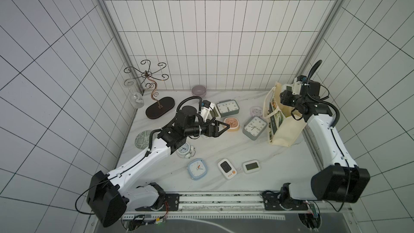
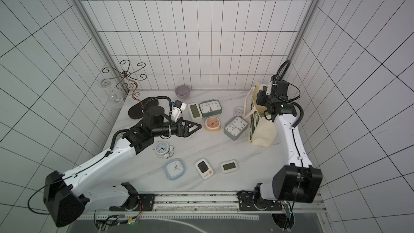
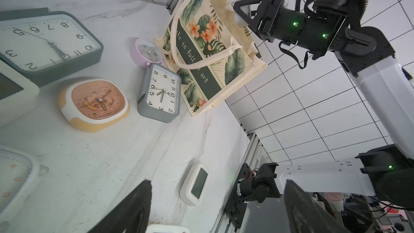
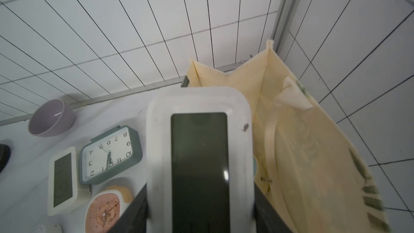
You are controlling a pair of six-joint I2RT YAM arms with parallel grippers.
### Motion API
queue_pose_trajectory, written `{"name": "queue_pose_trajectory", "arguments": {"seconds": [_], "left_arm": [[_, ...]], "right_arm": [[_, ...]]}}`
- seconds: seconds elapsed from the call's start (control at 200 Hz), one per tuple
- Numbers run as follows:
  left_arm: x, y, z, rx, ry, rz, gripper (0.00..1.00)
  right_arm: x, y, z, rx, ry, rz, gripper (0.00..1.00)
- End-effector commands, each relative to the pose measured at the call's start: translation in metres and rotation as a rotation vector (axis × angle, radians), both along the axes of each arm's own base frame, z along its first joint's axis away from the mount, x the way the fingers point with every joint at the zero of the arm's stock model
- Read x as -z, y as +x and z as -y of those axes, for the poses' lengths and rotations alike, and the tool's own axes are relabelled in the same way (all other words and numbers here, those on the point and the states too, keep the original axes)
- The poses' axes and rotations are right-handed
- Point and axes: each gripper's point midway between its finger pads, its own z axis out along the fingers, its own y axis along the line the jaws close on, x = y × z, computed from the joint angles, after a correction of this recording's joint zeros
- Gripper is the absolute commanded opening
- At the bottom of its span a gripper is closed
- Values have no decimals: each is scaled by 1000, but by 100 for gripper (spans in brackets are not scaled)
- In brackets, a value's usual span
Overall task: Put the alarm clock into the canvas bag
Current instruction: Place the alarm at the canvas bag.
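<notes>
The white digital alarm clock (image 4: pixel 199 153), dark screen facing the wrist camera, sits clamped between the jaws of the right gripper (image 3: pixel 240 16), raised off the table at the rim of the canvas bag (image 3: pixel 208 48). The bag stands open on the marble table (image 1: pixel 235 151) near the right wall. A grey square clock (image 1: pixel 255 127) leans just beside it. Further off, the left gripper (image 1: pixel 225 130) hovers with jaws spread and empty near an orange clock (image 1: pixel 232 123).

White alarm clock (image 4: pixel 199 153) over canvas bag (image 4: pixel 313 153)
</notes>
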Motion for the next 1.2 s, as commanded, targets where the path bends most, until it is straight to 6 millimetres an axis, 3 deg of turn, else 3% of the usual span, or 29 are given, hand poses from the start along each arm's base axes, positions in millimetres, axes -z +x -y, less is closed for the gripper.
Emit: {"name": "queue_pose_trajectory", "arguments": {"seconds": [0.0,0.24,0.535,0.67,0.74,0.855,0.88,0.895,1.03,1.194], "left_arm": [[-6,2,-4,-17,23,40,90],[0,3,-5,-14,37,39,90],[9,6,-8,-21,53,29,91],[11,10,-11,-32,57,24,91],[12,11,-11,-36,58,21,91],[13,13,-12,-40,55,14,91],[13,12,-12,-39,54,13,91],[13,13,-12,-40,53,12,91],[12,13,-14,-48,50,13,91],[8,19,-28,-110,46,6,91]], "right_arm": [[-25,13,16,41,-50,5,42],[46,40,17,-18,-63,-198,45],[126,50,20,-59,-52,-399,50],[144,49,20,-66,-52,-444,53],[142,49,20,-68,-54,-439,57],[128,49,18,-78,-59,-405,75],[123,49,19,-77,-62,-398,93],[120,49,19,-76,-64,-394,99],[78,42,19,-55,-78,-309,100],[-9,21,13,-13,-104,-95,100]]}}
